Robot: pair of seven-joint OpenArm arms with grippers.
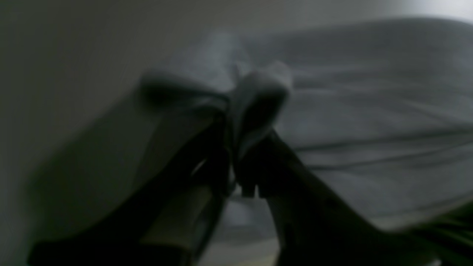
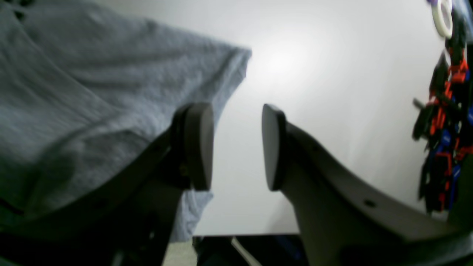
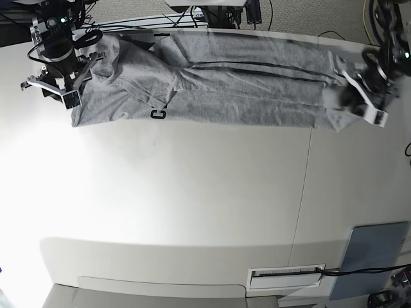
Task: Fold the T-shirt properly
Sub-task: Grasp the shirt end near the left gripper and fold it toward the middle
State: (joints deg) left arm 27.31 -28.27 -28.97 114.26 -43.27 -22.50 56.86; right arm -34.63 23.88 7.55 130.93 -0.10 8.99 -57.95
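Observation:
The heather-grey T-shirt [image 3: 225, 90] lies stretched in a long band along the table's far edge, with a bit of black lettering [image 3: 158, 114] showing on a turned-over flap. At its right end, my left gripper [image 3: 343, 96] is shut on a bunched fold of the cloth [image 1: 255, 99]; in the blurred left wrist view the dark jaws of that gripper [image 1: 236, 155] meet around it. My right gripper [image 3: 54, 90] is at the shirt's left end. In the right wrist view this gripper [image 2: 236, 147] stands open with only bare table between its pads, and the T-shirt [image 2: 81, 92] lies under its left finger.
A blue-grey flat pad [image 3: 372, 256] sits at the near right corner, beside a white labelled strip [image 3: 286, 276]. Cables [image 3: 212, 16] run behind the table's far edge. Red, blue and black clutter [image 2: 443, 129] hangs at the right of the right wrist view.

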